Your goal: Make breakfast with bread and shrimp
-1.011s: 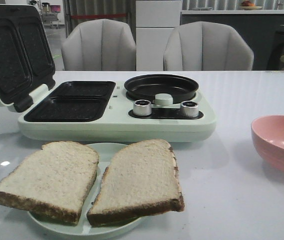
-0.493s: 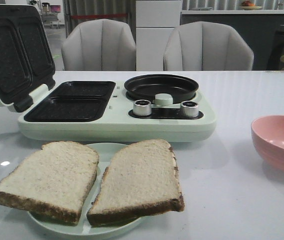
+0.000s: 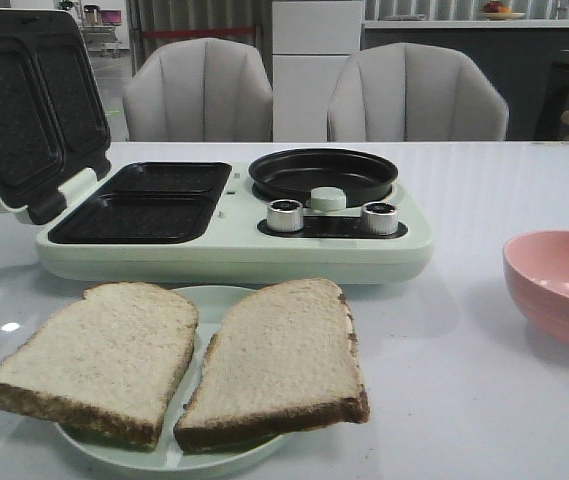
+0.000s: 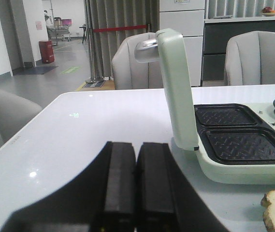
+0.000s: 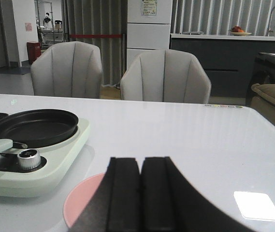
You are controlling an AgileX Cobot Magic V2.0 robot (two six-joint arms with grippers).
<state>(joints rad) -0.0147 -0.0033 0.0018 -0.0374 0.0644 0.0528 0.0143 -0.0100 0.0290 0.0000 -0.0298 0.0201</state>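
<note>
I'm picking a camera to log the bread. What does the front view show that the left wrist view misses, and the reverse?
Front view only: both bread slices whole on their plate, the pink bowl and two knobs. Left wrist only: the shut left gripper and the lid's handle. Both: the open sandwich maker with empty grill plates.

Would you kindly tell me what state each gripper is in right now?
Left gripper: closed, holding nothing.
Right gripper: closed, holding nothing.

Glossy white table (image 3: 484,400), porous matt bread (image 3: 279,360), textured black grill plates (image 3: 139,215), shiny metal knobs (image 3: 285,215), smooth pink bowl (image 3: 554,285)
</note>
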